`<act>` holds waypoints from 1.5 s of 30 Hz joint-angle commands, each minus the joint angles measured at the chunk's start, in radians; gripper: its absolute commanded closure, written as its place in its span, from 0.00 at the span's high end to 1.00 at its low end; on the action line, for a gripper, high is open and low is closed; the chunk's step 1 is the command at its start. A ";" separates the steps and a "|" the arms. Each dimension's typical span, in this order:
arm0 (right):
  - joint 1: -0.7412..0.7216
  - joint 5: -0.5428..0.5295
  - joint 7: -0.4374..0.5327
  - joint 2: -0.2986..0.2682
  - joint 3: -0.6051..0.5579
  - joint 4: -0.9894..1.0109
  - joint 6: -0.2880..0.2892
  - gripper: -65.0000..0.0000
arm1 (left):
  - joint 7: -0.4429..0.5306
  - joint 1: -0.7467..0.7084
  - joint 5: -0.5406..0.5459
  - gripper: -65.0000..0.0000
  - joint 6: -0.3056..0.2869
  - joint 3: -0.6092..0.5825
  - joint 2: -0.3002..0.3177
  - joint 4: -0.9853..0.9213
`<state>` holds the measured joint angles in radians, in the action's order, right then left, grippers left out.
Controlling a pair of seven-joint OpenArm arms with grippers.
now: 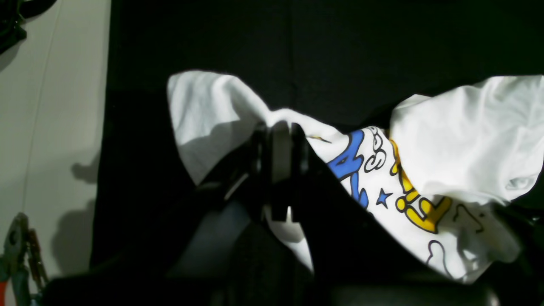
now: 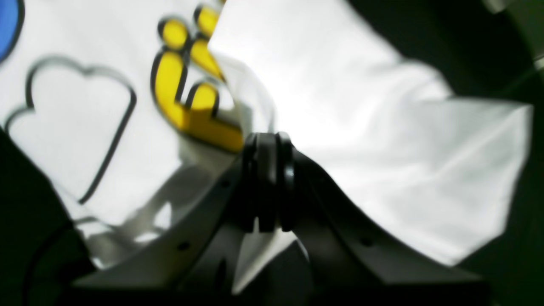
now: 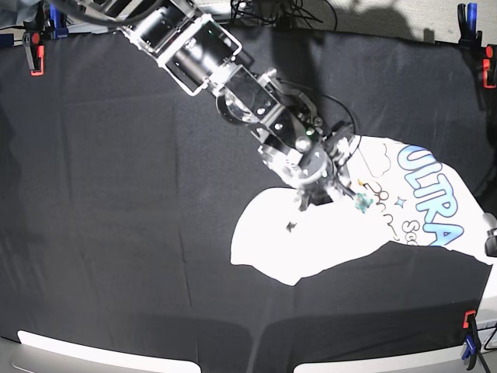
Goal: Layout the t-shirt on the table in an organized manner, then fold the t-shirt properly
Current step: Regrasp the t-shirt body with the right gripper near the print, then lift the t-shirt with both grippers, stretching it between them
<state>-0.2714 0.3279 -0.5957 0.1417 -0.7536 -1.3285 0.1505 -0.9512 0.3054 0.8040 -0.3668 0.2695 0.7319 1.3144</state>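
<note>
You see the t-shirt [image 3: 311,241] lying crumpled on the right half of the table [image 3: 116,194], print side partly up, with a plain white flap folded over toward the middle and the blue lettering running out to the table's right edge. Your right gripper [image 3: 322,196] reaches in from the upper left of the base view and pinches the shirt near its centre, well above the table, just beside the doodles; in the right wrist view [image 2: 267,146] its jaws are pressed together on a fold of white cloth, right next to the yellow lettering [image 2: 191,97] and a cloud outline [image 2: 72,127]. That view is blurred, so how thick the pinched fold is cannot be told. Your left gripper [image 1: 278,134] shows in its own wrist view with the jaws closed on a white edge of the shirt, cloth bunching up around the fingertips and a strip of it showing between the fingers lower down; the blue and yellow print [image 1: 382,174] hangs to one side over the black table cloth. In the base view only a small dark part of that arm shows at the far right edge. Red and blue clamps [image 3: 35,50] sit at the table corners.
</note>
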 commanded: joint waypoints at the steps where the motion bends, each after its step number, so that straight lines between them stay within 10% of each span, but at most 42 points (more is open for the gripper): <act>1: -0.025 0.023 0.002 0.015 0.002 -0.041 -0.009 0.00 | 0.024 0.027 0.008 0.00 0.000 0.010 0.028 0.016; 12: -0.024 0.035 -0.097 0.015 0.333 -0.220 0.010 0.00 | -0.069 0.026 0.011 0.00 0.000 0.010 0.028 0.016; 28: -0.025 -0.335 -0.181 -0.150 0.969 -0.280 0.189 0.00 | -0.142 -0.092 0.300 0.00 -0.072 0.010 0.031 0.016; 39: -0.244 -0.801 -0.180 -0.181 0.941 -0.280 0.384 0.00 | -0.143 -0.002 0.372 0.00 -0.188 0.022 0.031 0.016; 45: -0.396 -0.710 -0.162 -0.107 0.903 -0.275 0.426 0.00 | -0.179 0.016 0.340 0.00 -0.186 0.117 0.031 0.016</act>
<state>-0.6312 -0.3595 -0.7963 0.0341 0.1505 -1.5894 0.5758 -1.1412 0.3035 1.1252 -0.5507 0.3790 0.7372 1.3155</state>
